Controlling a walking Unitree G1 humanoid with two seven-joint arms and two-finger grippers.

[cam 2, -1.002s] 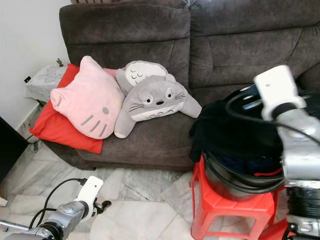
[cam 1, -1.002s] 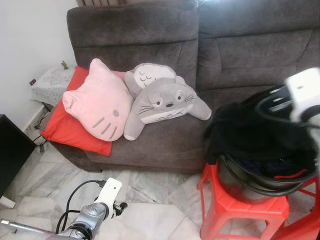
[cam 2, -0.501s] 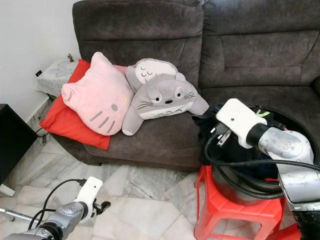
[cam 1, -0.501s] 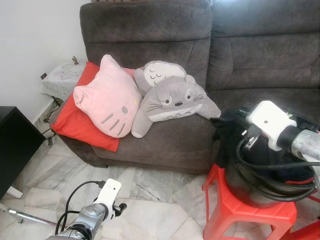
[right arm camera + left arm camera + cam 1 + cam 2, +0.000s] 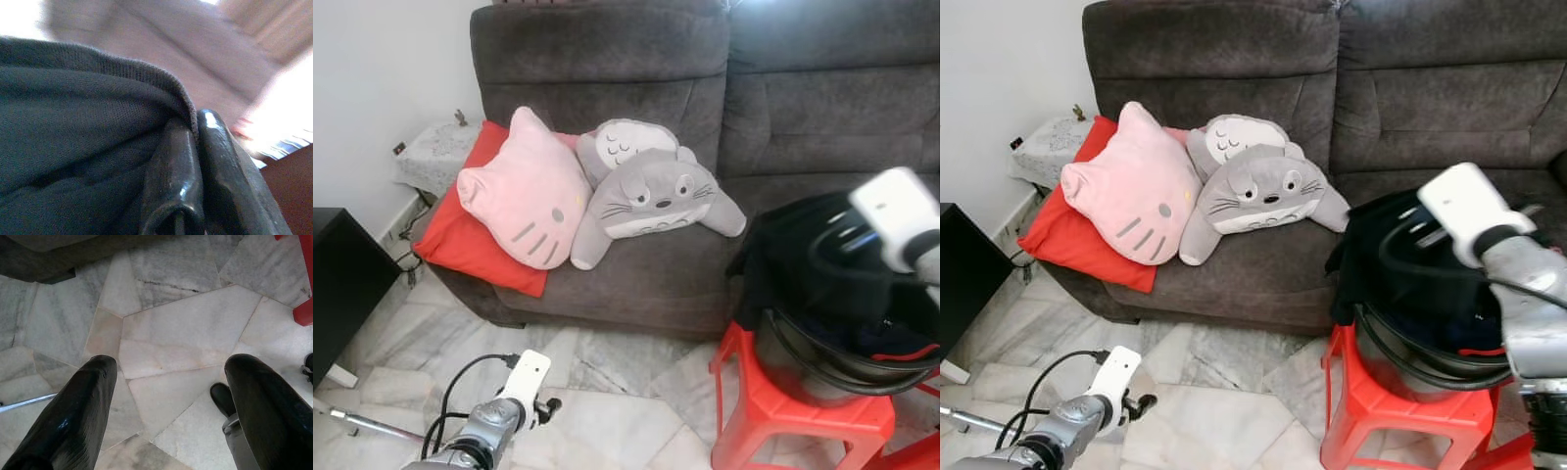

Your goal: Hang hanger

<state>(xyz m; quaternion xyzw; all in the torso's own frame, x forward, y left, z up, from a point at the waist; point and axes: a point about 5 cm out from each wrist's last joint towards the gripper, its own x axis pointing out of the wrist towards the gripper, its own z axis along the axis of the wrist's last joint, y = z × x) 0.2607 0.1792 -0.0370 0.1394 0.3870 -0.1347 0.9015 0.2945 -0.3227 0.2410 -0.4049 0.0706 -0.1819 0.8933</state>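
A dark garment [image 5: 1381, 259] is heaped in a black basket [image 5: 1410, 370] on a red stool [image 5: 1396, 423], with part of it drawn up and over the rim. My right arm's white wrist [image 5: 1464, 208] hovers blurred above that basket. In the right wrist view my right gripper [image 5: 193, 125] is shut on the hem of the dark garment [image 5: 83, 127], pinched between both fingers. My left gripper [image 5: 168, 377] hangs low with its fingers wide open over the marble floor [image 5: 186, 328], and nothing is between them.
A dark grey sofa [image 5: 636, 59] holds a pink cat pillow [image 5: 524, 191], two grey plush toys [image 5: 651, 196] and a red cushion [image 5: 460, 235]. A black cabinet [image 5: 337, 284] stands at the left, a cloth-covered side table [image 5: 435, 152] beside the sofa. A metal rod [image 5: 372, 423] lies on the floor.
My right wrist has swung from the basket's front left up and to the right, drawing the dark garment higher. The camera shifted a second ago. The left arm stayed still.
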